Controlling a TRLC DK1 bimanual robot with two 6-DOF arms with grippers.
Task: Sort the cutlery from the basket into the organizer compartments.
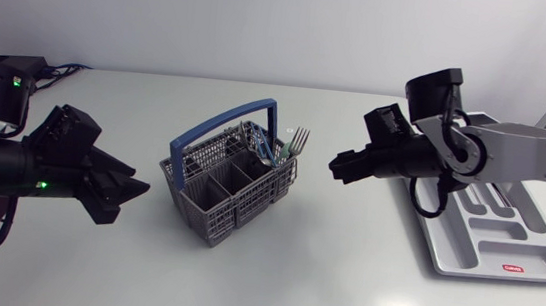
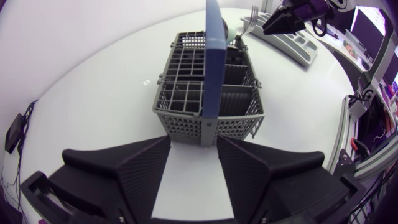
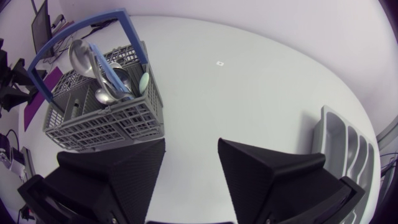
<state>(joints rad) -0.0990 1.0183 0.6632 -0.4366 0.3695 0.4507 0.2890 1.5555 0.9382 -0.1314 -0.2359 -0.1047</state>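
Grey cutlery basket [image 1: 230,184] mid-table, fork [image 1: 297,140] and what look like spoons [image 3: 99,68] standing handle-down for top access; organizer tray [image 1: 506,241] right of it; left gripper [image 1: 137,190] and right gripper [image 1: 336,166] spread, unladen, flanking basket, seemingly pre-pick.

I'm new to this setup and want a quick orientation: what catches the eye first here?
A grey basket with a blue handle stands mid-table, a fork and spoons poking from one corner. The left gripper and right gripper, both open, flank it; the grey organizer lies further right.
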